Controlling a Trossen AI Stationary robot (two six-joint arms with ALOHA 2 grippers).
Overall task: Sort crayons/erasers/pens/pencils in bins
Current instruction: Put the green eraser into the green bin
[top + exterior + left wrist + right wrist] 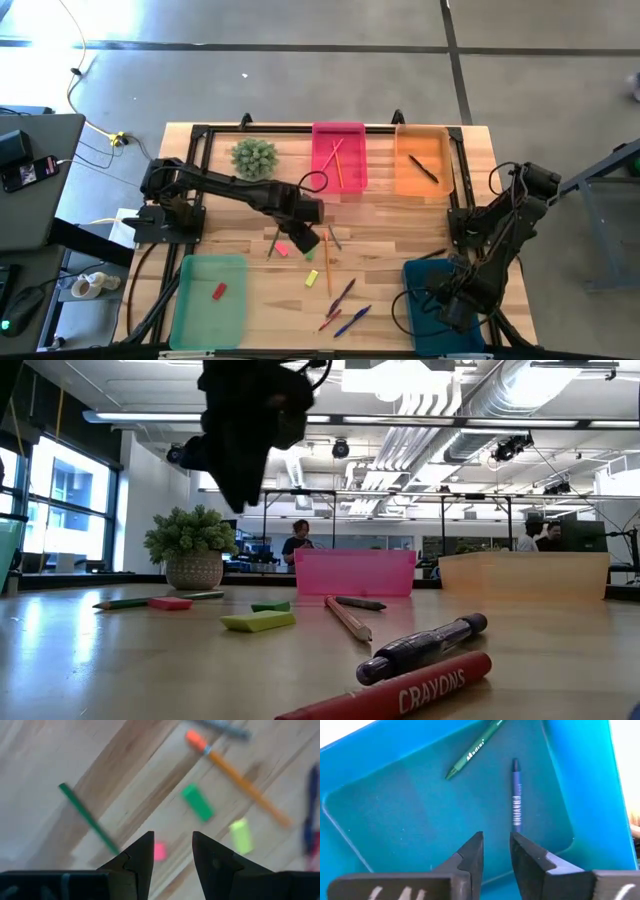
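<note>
Wooden desk, erasers scattered mid-surface.
Left end effector hovers spread above pink eraser; right end effector spread over blue bin.

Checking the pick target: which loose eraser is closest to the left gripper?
The pink eraser, right between the left gripper's open fingers; the green and yellow erasers lie farther out.

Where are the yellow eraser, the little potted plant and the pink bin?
yellow eraser (258, 621): low view, middle of its top face.
potted plant (254, 157): high view, centre of its leaves.
pink bin (352, 574): low view, middle of its front wall.
</note>
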